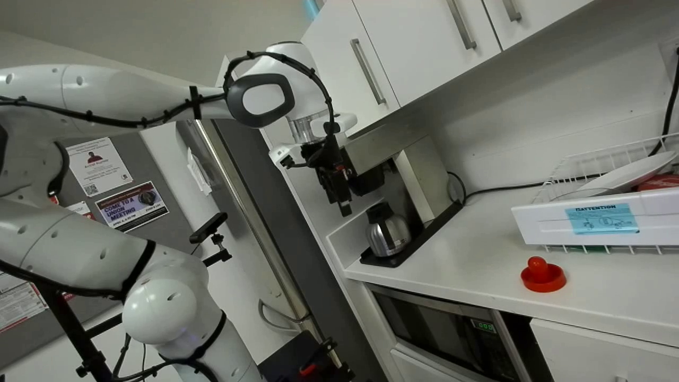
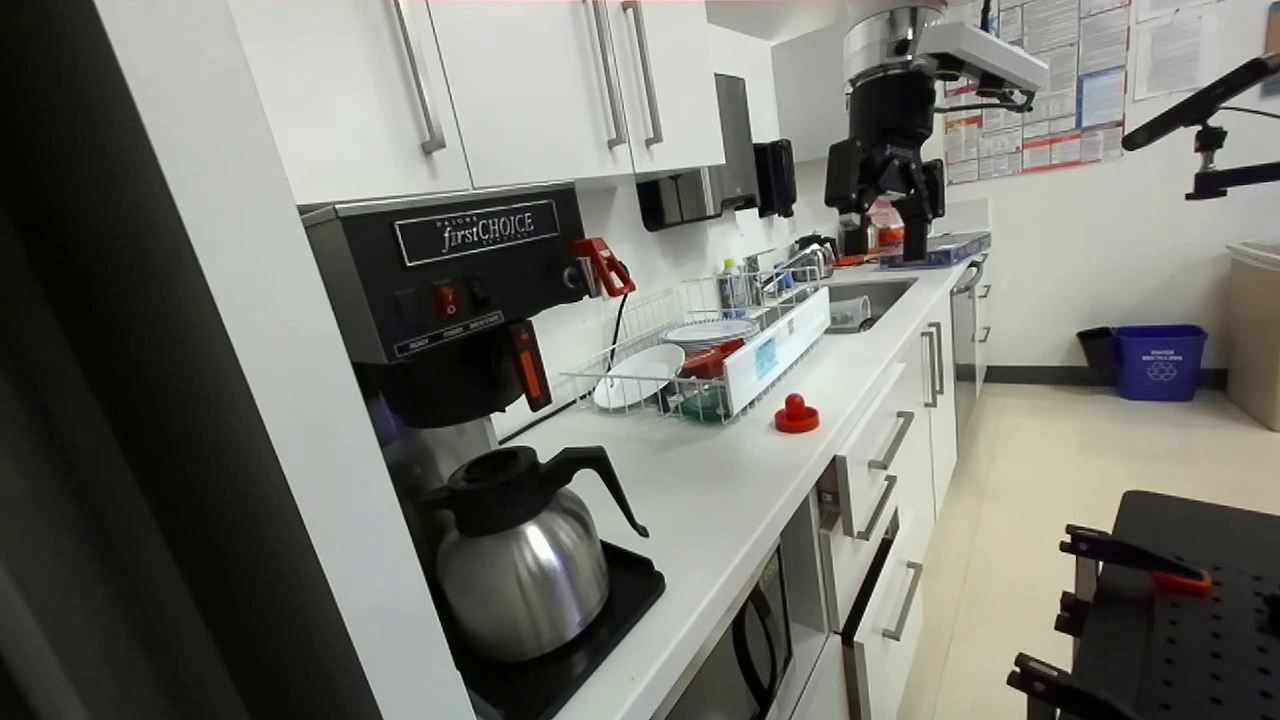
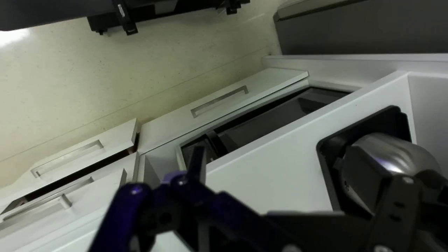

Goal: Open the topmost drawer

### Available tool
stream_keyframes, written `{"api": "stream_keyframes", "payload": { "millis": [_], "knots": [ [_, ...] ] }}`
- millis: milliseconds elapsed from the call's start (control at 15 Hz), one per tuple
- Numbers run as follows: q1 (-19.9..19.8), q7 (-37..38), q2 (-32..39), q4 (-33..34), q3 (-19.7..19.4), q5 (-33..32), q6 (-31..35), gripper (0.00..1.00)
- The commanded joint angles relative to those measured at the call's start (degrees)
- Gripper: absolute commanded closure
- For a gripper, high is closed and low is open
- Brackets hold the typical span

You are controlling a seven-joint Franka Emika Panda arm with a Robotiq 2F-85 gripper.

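Note:
The topmost drawer is white with a metal bar handle. In an exterior view its front (image 2: pixel 862 478) sits just under the counter edge and stands out a little from the cabinet. In an exterior view only part of its front (image 1: pixel 594 342) shows at the lower right. It also shows in the wrist view (image 3: pixel 94 197) at the lower left, partly behind a finger. My gripper (image 2: pixel 885 232) is open and empty, pointing down. It is well above the counter and apart from the drawer. In the wrist view its fingers (image 3: pixel 308 175) are spread wide.
Lower drawers (image 2: pixel 868 660) below also stand out, with a dark gap above the bottom one. The white counter (image 1: pixel 467 254) holds a steel coffee pot (image 1: pixel 387 233), a red round object (image 1: pixel 543 276) and a dish rack (image 1: pixel 546 223). Cabinets (image 1: pixel 424 48) hang above.

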Motion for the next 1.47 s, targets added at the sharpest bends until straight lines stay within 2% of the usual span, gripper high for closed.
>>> {"api": "stream_keyframes", "payload": {
  "millis": [0, 400, 733, 933, 1000, 1067, 1400],
  "knots": [
    [-5.41, 2.16, 1.55, 0.46, -1.36, 0.01, 5.78, 0.00],
    [-14.06, 1.80, 11.41, -0.07, -9.61, 0.77, 20.35, 0.00],
    [-17.33, 0.57, 24.31, 0.33, -16.59, 4.89, 33.02, 0.00],
    [-18.20, -1.08, 31.31, 1.41, -18.49, 8.44, 35.80, 0.00],
    [-18.59, -1.46, 32.57, 1.95, -18.33, 8.73, 34.17, 0.00],
    [-19.24, -0.45, 29.15, 0.05, -17.54, 6.85, 34.57, 0.00],
    [-19.62, -0.67, 32.88, 1.55, -17.39, 7.47, 34.59, 0.00]
  ]
}}
